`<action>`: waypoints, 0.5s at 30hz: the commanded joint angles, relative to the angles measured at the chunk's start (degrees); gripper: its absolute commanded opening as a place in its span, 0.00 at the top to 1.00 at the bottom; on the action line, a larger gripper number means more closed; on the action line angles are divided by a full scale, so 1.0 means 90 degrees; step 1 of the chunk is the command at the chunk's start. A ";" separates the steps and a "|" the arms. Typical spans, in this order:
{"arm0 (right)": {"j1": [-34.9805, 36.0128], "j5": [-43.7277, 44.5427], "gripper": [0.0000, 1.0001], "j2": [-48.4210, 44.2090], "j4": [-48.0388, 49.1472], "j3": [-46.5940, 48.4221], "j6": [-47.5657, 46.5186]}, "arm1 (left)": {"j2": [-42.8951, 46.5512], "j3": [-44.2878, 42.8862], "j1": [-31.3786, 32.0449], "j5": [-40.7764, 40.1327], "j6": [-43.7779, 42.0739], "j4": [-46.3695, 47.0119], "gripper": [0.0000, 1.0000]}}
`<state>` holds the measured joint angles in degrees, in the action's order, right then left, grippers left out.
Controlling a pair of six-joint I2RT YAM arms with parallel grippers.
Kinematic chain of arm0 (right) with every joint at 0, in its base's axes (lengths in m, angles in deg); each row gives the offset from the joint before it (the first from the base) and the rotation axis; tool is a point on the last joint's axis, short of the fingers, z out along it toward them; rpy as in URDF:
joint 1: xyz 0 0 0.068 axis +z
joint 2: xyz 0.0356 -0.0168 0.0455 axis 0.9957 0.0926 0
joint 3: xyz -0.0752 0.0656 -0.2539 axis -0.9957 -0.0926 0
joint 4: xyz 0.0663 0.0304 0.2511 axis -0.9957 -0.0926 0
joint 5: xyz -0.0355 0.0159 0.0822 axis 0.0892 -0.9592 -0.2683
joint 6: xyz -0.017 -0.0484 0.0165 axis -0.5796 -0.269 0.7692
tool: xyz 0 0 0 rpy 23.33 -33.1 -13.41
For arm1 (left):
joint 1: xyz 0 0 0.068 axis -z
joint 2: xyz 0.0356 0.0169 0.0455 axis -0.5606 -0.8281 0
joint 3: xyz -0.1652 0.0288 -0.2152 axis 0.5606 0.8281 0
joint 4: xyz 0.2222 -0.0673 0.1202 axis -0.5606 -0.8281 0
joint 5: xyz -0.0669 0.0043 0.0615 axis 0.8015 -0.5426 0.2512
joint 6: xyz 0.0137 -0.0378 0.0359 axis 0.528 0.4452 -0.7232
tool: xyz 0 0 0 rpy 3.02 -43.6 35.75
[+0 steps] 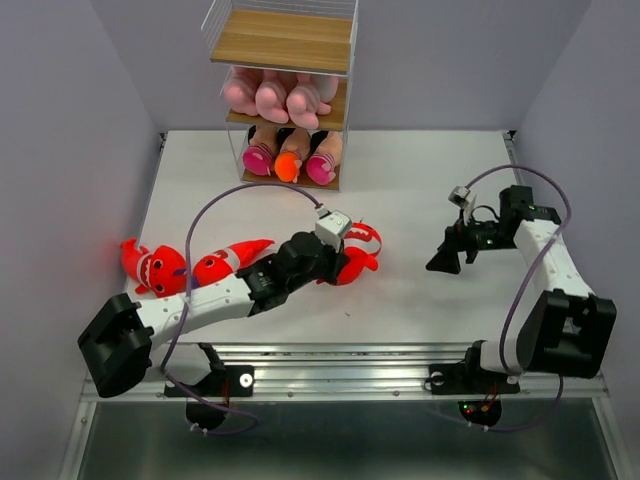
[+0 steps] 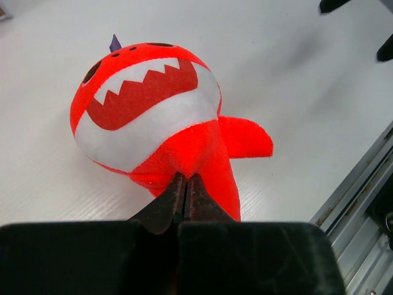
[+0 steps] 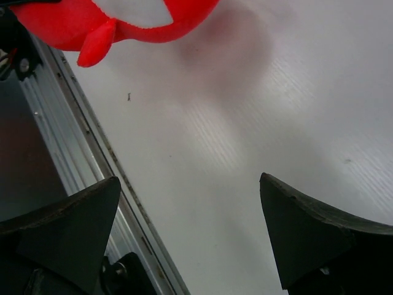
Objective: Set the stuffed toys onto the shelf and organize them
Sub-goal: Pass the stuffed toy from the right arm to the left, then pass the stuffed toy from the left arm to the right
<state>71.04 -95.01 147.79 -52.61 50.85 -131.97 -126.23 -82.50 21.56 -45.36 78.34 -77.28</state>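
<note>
Red shark [image 2: 153,117] sits pinched at its body between jaws of the left gripper [image 2: 186,184]; the right gripper [image 3: 190,181] gapes wide.

I see a white table [image 1: 430,190] boxed in by plain pale lilac-grey walls: one behind it [image 1: 450,60], one on its left [image 1: 60,140], one on its right [image 1: 595,90]. An aluminium rail [image 1: 340,362] runs along its near edge, with a dark panel [image 1: 330,440] beyond. The light is soft and even.

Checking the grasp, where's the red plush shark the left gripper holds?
Top view, centre: the shark, body pinched in the left gripper, right of two other sharks.
</note>
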 commanded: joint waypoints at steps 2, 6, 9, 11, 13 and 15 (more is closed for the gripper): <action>0.1007 -0.0419 0.00 0.0833 -0.0044 0.0552 0.1336 | 0.0294 0.0115 0.0173 -0.0564 -0.0645 0.1024 1.00; 0.1194 -0.1074 0.00 0.1322 0.0112 0.0874 0.1688 | 0.0206 0.0096 0.0319 -0.0711 -0.0948 0.1248 1.00; 0.1272 -0.1368 0.00 0.1868 -0.0053 0.1177 0.1670 | 0.0118 0.0037 0.0553 -0.0828 -0.1309 0.1385 1.00; 0.1272 -0.1563 0.00 0.2114 -0.0112 0.1373 0.1728 | -0.0009 -0.0031 0.0778 -0.0965 -0.1533 0.1425 1.00; 0.1272 -0.1719 0.00 0.2436 -0.0073 0.1413 0.1777 | -0.0126 -0.0041 0.1002 -0.1179 -0.1875 0.1463 1.00; 0.1330 -0.1788 0.00 0.2680 0.0121 0.1374 0.1932 | -0.0223 -0.0041 0.1091 -0.1248 -0.2012 0.1570 1.00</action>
<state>82.14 -106.35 168.97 -52.42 62.02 -117.45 -127.14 -81.89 29.23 -52.97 66.17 -68.55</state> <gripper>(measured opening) 0.998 0.038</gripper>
